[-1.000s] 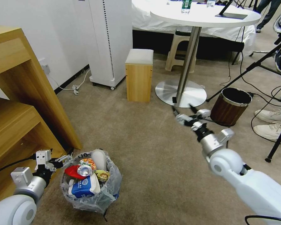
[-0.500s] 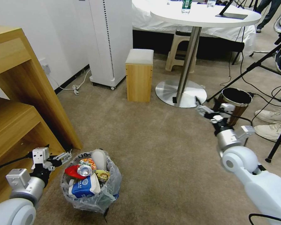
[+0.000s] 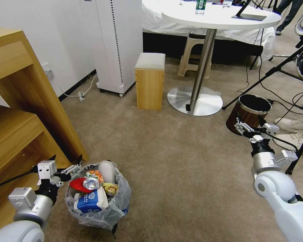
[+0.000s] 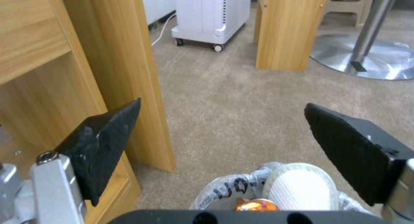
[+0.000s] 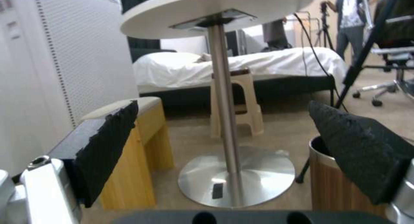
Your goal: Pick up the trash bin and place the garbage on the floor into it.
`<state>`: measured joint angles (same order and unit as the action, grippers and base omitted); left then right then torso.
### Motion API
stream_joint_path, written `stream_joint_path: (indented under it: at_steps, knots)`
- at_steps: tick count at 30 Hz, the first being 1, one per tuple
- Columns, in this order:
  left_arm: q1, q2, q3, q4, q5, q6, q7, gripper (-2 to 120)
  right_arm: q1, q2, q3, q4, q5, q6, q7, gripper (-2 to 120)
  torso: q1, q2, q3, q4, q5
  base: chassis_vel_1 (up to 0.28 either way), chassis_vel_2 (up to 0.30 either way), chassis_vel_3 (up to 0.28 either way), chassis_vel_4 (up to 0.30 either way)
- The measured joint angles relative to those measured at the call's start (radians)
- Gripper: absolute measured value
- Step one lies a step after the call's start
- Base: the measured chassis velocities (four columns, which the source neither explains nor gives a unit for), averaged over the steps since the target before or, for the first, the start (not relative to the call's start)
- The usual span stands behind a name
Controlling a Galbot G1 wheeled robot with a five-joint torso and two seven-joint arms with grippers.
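Note:
The trash bin [image 3: 97,205], small and lined with a crinkly clear bag, stands on the carpet beside the wooden cabinet. Garbage fills it: a blue-white carton [image 3: 90,201], a red wrapper [image 3: 76,184], a crushed can [image 3: 91,183] and a white slipper [image 3: 106,170]. My left gripper [image 3: 68,164] hovers open at the bin's left rim, holding nothing. In the left wrist view the bag [image 4: 231,188] and slipper [image 4: 297,191] lie just below the open left gripper [image 4: 223,103]. My right gripper [image 3: 250,127] is open and empty far to the right, in front of the brown bin; it is open in its wrist view [image 5: 223,103].
A wooden cabinet [image 3: 20,101] stands close on the left. A brown wood-look bin [image 3: 248,112], tripod legs [image 3: 299,151] and cables crowd the right side. A round table's steel base [image 3: 195,97], a wooden stool [image 3: 150,80] and a white appliance [image 3: 119,43] stand farther back.
My right arm has swung right and drawn back, from in front of the table base to beside the brown bin. The left gripper has stayed by the trash bin.

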<state>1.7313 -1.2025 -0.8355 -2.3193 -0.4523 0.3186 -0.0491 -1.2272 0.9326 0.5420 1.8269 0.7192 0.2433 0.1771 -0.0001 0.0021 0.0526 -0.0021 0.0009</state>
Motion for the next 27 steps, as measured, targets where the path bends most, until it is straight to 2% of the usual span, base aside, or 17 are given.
stream_joint_path:
  at_steps: [2,5,10,12,14,18,20,22,24,27]
  knots:
    - [0.003,0.001,0.0,-0.001,0.004,-0.001,0.004,100,-0.007,0.013,0.007,0.0,-0.021,0.003,-0.014,100,0.0,0.0,0.0,0.0,0.0,0.0,0.0,0.0,0.0]
    - [0.002,0.001,0.011,0.008,0.041,-0.005,0.024,100,-0.037,0.074,0.008,-0.002,-0.102,0.005,-0.021,100,0.0,0.0,0.0,-0.0005,-0.0001,0.0,0.0,0.0,0.0]
    - [0.003,0.001,0.029,0.016,0.069,-0.005,0.035,100,-0.04,0.124,-0.003,-0.005,-0.138,-0.001,-0.015,100,0.0,0.0,0.0,-0.0004,-0.0002,0.0,0.0,0.0,0.0]
    - [-0.001,0.008,0.043,0.025,0.088,-0.01,0.046,100,-0.012,0.182,-0.021,-0.013,-0.168,-0.008,-0.015,100,0.0,0.0,0.0,-0.0004,-0.0003,0.0,0.0,0.0,0.0]
    - [-0.001,0.011,0.045,0.027,0.09,-0.01,0.048,100,-0.007,0.192,-0.026,-0.014,-0.17,-0.01,-0.014,100,0.0,0.0,0.0,-0.0003,-0.0002,0.0,0.0,0.0,0.0]
    - [-0.024,0.052,0.049,0.064,0.088,-0.012,0.055,100,0.013,0.228,-0.054,-0.024,-0.191,-0.016,-0.018,100,0.0,0.0,0.0,-0.0001,-0.0004,0.0,0.0,0.0,0.0]
    - [-0.06,0.088,0.049,0.117,0.058,-0.016,0.064,100,0.012,0.247,-0.063,-0.028,-0.194,-0.015,-0.018,100,0.0,0.0,0.0,-0.0006,-0.0003,0.0,0.0,0.0,0.0]
    - [-0.067,0.096,0.049,0.132,0.053,-0.019,0.064,100,0.011,0.25,-0.063,-0.028,-0.194,-0.015,-0.018,100,0.0,0.0,0.0,-0.0005,-0.0004,0.0,0.0,0.0,0.0]
    - [-0.09,0.119,0.049,0.18,0.028,-0.028,0.065,100,0.004,0.258,-0.065,-0.029,-0.201,-0.014,-0.025,100,0.0,0.0,0.0,-0.0004,-0.0003,0.0,0.0,0.0,0.0]
    - [-0.098,0.122,0.05,0.193,0.019,-0.029,0.065,100,0.004,0.261,-0.065,-0.03,-0.206,-0.014,-0.026,100,0.0,0.0,0.0,-0.0004,-0.0004,0.0,0.0,0.0,0.0]
